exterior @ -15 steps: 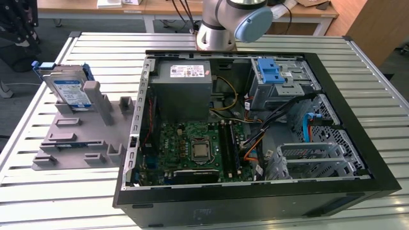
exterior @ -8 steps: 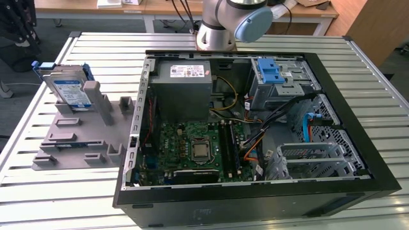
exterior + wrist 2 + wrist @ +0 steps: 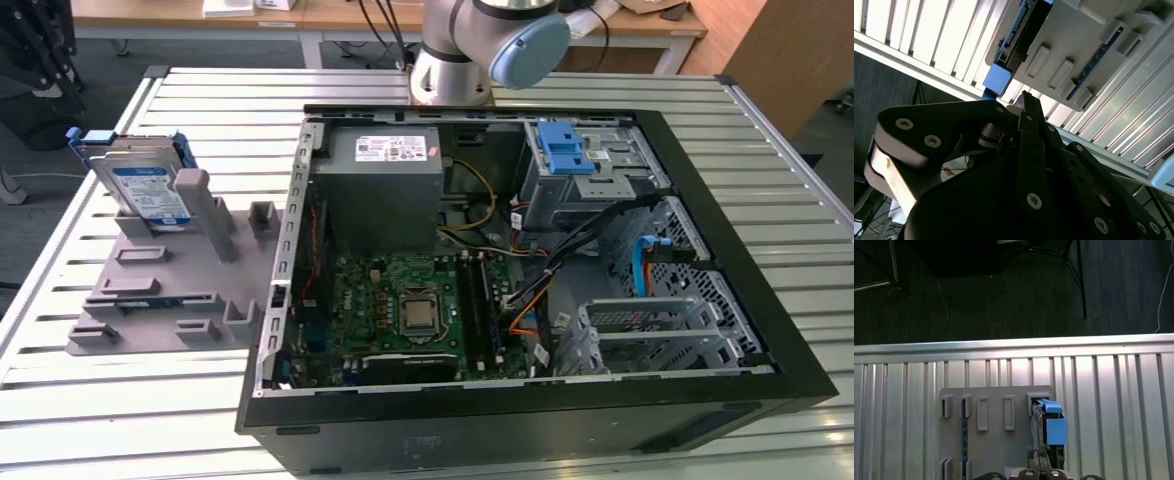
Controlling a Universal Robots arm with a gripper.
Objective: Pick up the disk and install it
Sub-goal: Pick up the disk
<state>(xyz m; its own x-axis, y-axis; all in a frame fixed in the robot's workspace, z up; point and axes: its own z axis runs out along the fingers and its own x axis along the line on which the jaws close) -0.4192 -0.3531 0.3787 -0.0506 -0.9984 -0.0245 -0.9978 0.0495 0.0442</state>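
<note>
The disk [image 3: 144, 185] stands on edge in a slot of the grey rack [image 3: 147, 300], at the exterior view's left on the slatted surface [image 3: 80, 400]. It is well apart from the open computer case [image 3: 534, 420]. The end effector [image 3: 1027, 100] hangs above the rack, clear of the disk. Whether it is open or closed cannot be told. In the first wrist view the disk's blue carrier [image 3: 1054, 427] lies directly ahead of it.

The metal body looks stiff and fairly heavy for its size. Its smooth faces could slip, and a drive is probably sensitive to knocks. The soundest hold appears to be across the two flat faces at the exposed upper part, above the rack's posts. The thinner plastic carrier may flex under a grip.
</note>
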